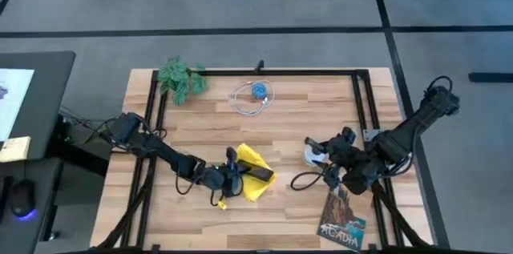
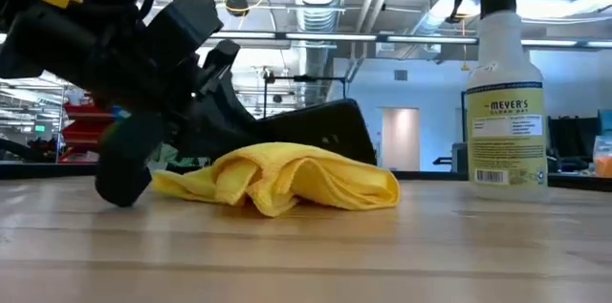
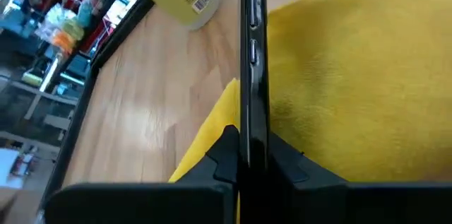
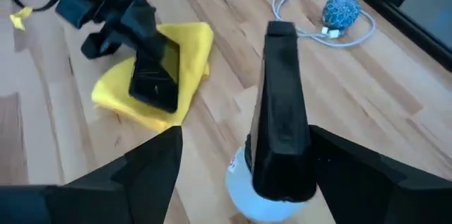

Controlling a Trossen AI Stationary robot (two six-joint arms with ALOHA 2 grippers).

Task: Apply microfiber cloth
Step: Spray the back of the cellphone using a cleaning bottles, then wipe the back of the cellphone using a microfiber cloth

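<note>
From above, one microfiber cloth (image 1: 250, 175) is seen crumpled near the table's (image 1: 200, 126) front middle, with one black smartphone (image 1: 260, 175) on it. The left gripper (image 1: 237, 175) is at the cloth's left side, pinched on the phone. The right gripper (image 1: 321, 160) is open around one spray bottle (image 1: 311, 156), mostly covered by the arm. One booklet (image 1: 343, 223), one plant sprig (image 1: 181, 78) and one cable with a blue ball (image 1: 255, 95) are counted.

At table height, the cloth (image 2: 287, 181) is bunched; the phone (image 2: 330, 131) is tilted behind it, its lower part hidden. The bottle (image 2: 502, 102) is cut off above.

In the left wrist view, the phone's edge (image 3: 253, 75) is squeezed between the fingers (image 3: 224, 157).

In the right wrist view, the bottle's trigger head (image 4: 281, 111) is between the open fingers, its body partly hidden.
</note>
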